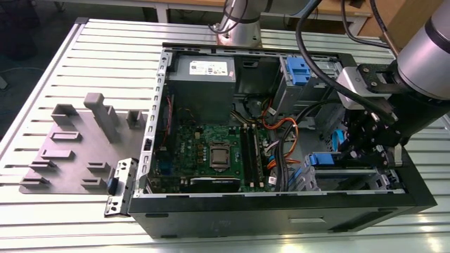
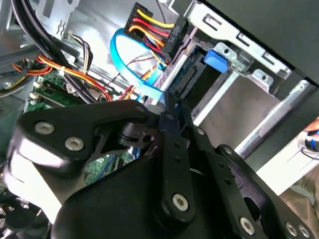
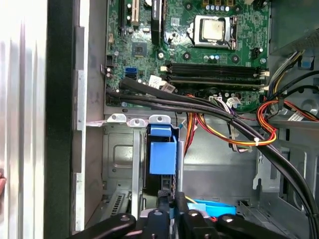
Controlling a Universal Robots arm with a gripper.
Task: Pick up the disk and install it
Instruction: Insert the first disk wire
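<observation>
Reaching into an open computer case [image 1: 281,211], the gripper [image 3: 169,198] has its tips at the end of the disk [image 3: 162,157], which sits in the drive cage [image 3: 119,159].

In the first wrist view, the disk stands on edge in its slot. Its blue bracket faces the camera, and cage metal lies close on either side. It lies straight ahead of the fingertips, just beyond them, and its long axis appears to run level along the cage, across the line of the fingers. The two black fingers are drawn nearly together with nothing clearly gripped between them, and I cannot tell whether they touch the disk's near end. A blue cable [image 2: 130,64] and bundled power wires [image 3: 234,132] pass close beside the gripper. The motherboard [image 1: 211,153] lies farther off, across the case floor.
</observation>
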